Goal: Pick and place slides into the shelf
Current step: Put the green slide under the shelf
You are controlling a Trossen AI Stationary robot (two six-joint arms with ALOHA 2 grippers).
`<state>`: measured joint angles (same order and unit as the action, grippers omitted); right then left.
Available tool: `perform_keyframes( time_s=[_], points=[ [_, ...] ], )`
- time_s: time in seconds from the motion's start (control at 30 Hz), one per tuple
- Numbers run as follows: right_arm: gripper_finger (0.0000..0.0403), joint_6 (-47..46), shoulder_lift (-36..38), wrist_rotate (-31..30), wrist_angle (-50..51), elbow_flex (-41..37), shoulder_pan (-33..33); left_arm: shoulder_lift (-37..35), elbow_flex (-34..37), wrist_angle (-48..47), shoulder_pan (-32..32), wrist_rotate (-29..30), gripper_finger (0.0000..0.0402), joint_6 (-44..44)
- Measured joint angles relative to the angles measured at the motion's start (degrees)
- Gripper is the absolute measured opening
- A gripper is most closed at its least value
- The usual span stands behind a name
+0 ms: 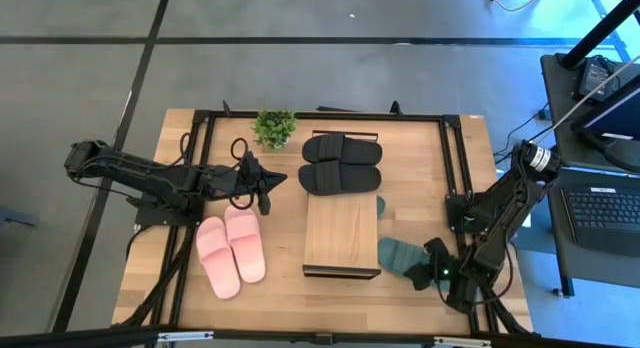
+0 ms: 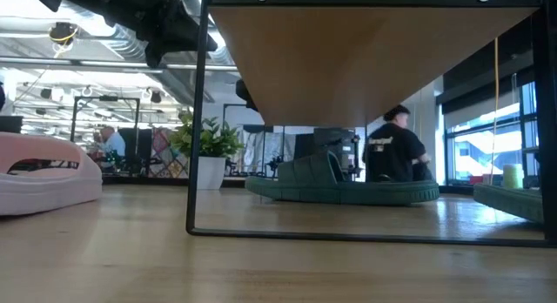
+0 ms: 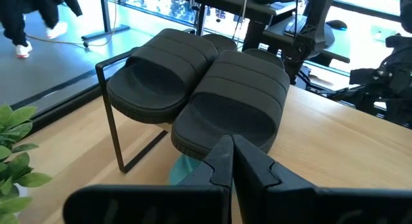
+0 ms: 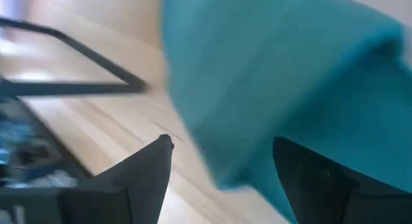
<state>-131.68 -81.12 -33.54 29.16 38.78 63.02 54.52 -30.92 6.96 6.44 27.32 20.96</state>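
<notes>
Right gripper is low at the table's near-right corner, jaws spread wide, nothing held. The loose dark green slide lies just beside it at roughly 10 o'clock in the high view, right off the shelf at its near-right corner. In the right wrist view the slide fills the space ahead of the fingers, so it's lined up, not yet gripped.

Slide's long axis looks to run about 10-to-4 o'clock, angled against the shelf's long axis, which runs 12-to-6; can't tell toe from heel. My read: the coming move turns on closing across the slide's width, then rotating it to match the shelf.

Second green slide sits under the shelf top, partly poking out at 3 o'clock of the shelf.

Black pair is on the shelf's far end, side by side, long axes 9-to-3.

Pink pair lies on the table at 9 o'clock of the shelf, nearer the left arm.

Left gripper hovers closed and empty, black pair at its 3 o'clock
</notes>
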Motion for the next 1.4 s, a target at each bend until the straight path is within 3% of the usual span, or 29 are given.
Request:
perform_keyframes(
  time_s=[0.1,0.33,0.8,1.4],
  points=[
    [0.0268,-0.2,0.0,-4.4,-0.3,-0.5,-0.1,0.0,0.0,0.0,0.0,0.0,0.0004,0.0],
    [0.0243,-1.6,0.0,-4.3,-0.5,-2.6,-2.1,0.0,0.0,0.0,0.0,0.0,0.0004,0.0],
    [0.002,4.6,0.0,-4.9,-1.9,-4.5,-5.0,0.0,0.0,-0.1,0.0,0.0,0.0004,-0.1],
    [0.0014,15.3,0.0,-6.9,-6.9,-4.6,-16.7,0.0,0.0,-0.1,0.0,0.0,0.0004,-0.6]
  ],
)
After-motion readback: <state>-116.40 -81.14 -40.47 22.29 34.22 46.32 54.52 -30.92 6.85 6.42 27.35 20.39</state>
